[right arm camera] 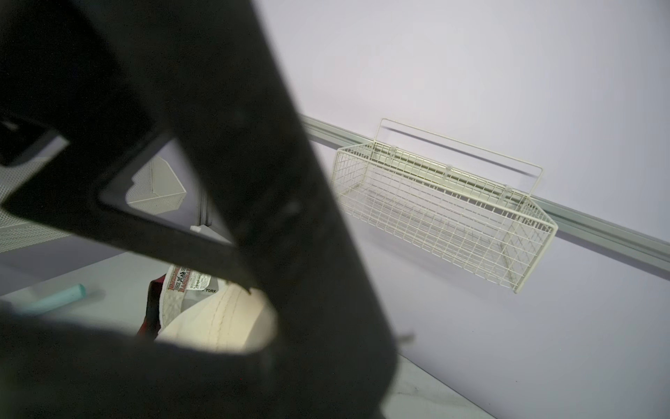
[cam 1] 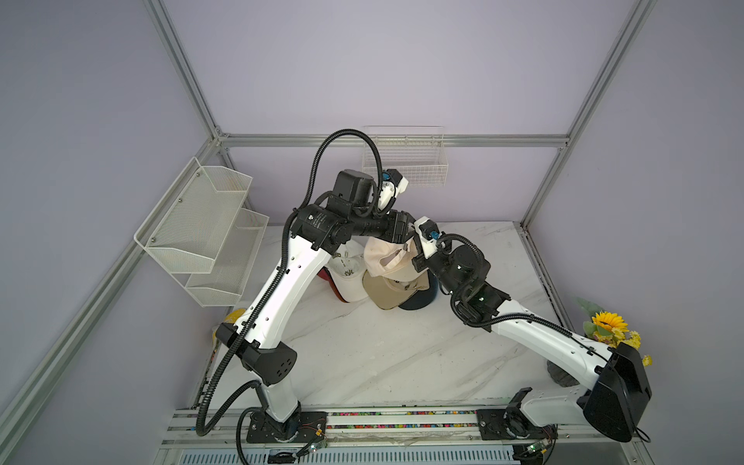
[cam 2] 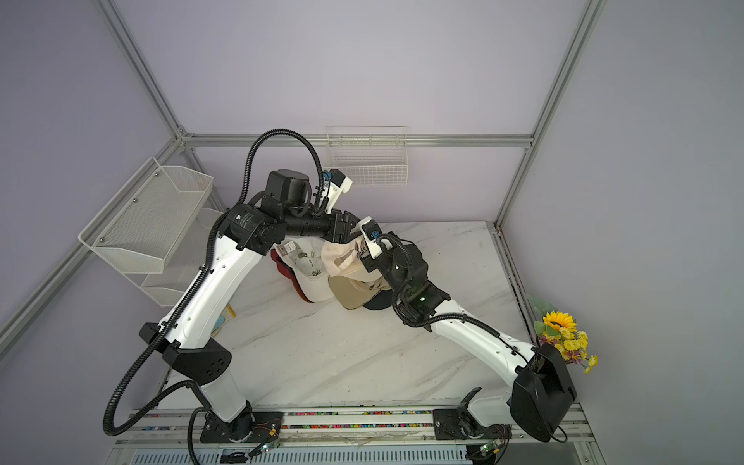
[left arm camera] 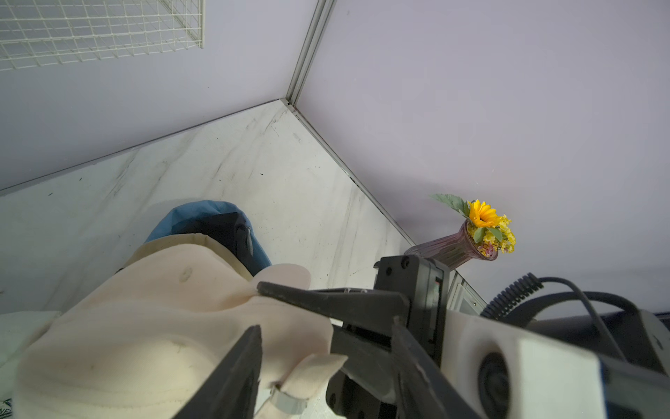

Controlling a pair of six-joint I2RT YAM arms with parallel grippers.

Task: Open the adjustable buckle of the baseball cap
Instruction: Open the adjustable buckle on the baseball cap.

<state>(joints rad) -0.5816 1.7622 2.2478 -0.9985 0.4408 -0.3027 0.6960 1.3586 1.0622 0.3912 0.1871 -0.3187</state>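
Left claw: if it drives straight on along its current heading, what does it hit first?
Most likely the cream fabric baseball cap: its rear edge sits between the open fingers of the left claw. The right claw, shut on that cap, lies close behind; the depth between them is unclear.

left tool [left arm camera: 326, 326]: jaws apart | right tool [left arm camera: 264, 288]: jaws closed | arms angled inward, tools meeting

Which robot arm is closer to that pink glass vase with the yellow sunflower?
Right. The right arm has a black joint beside the pink glass vase; the left arm stands far across from it.
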